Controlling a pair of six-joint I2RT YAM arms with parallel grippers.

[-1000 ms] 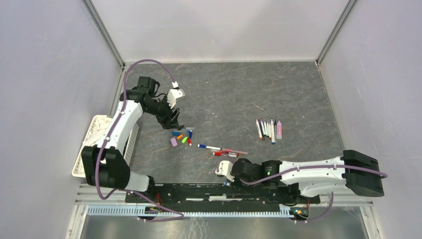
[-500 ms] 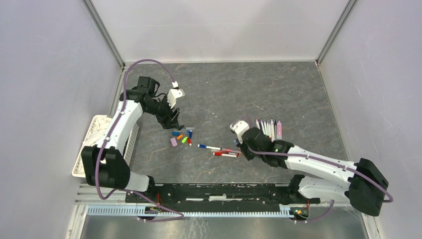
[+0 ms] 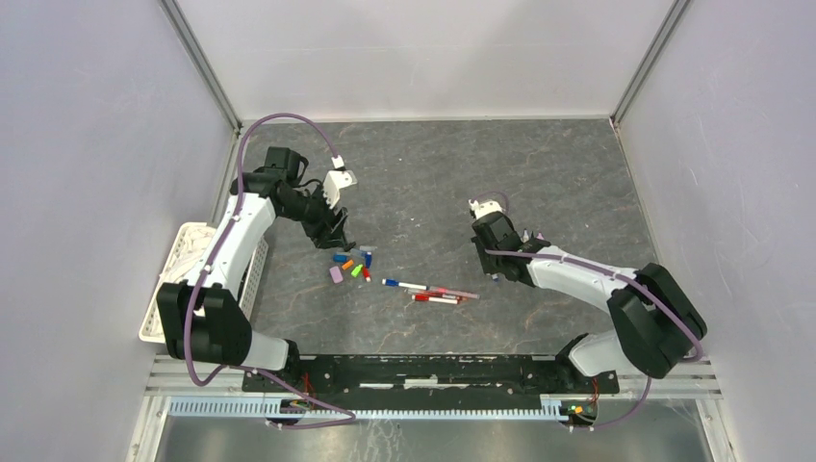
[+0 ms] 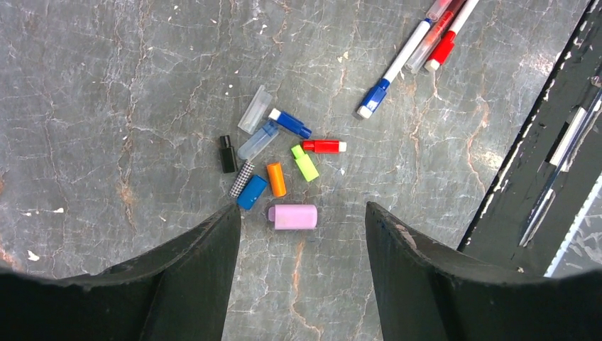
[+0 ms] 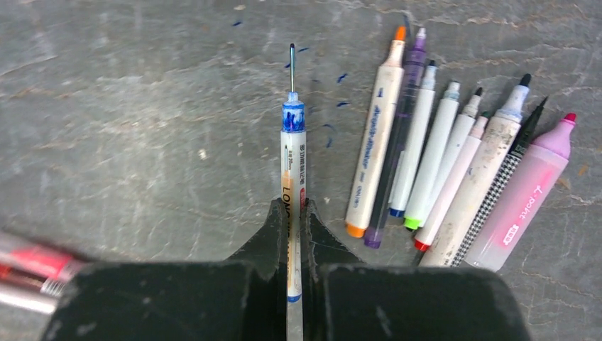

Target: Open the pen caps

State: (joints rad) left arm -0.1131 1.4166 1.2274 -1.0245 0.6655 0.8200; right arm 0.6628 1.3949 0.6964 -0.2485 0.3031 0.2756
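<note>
Right gripper [image 5: 293, 213] pinches an uncapped blue-tipped white pen [image 5: 292, 153]; left gripper [image 4: 304, 207] gapes over loose coloured caps [image 4: 276, 179]; capped pens [image 4: 405, 57] lie upper right.

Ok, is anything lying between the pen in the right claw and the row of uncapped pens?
Nothing visible does. The right claw is shut on the blue pen, and only bare table with a few blue ink specks separates it from the row.

Red pens [image 5: 32, 273]: blurred, cut off at 8 o'clock edge, rt wrist view; ends cut off at 1 o'clock, left wrist view. Blue pen [image 5: 292, 163]: rear visible btwn right gripper [image 5: 292, 207] fingers. Pen row [image 5: 440, 163]: mostly hidden behind right arm [image 3: 577, 269], top view.
</note>
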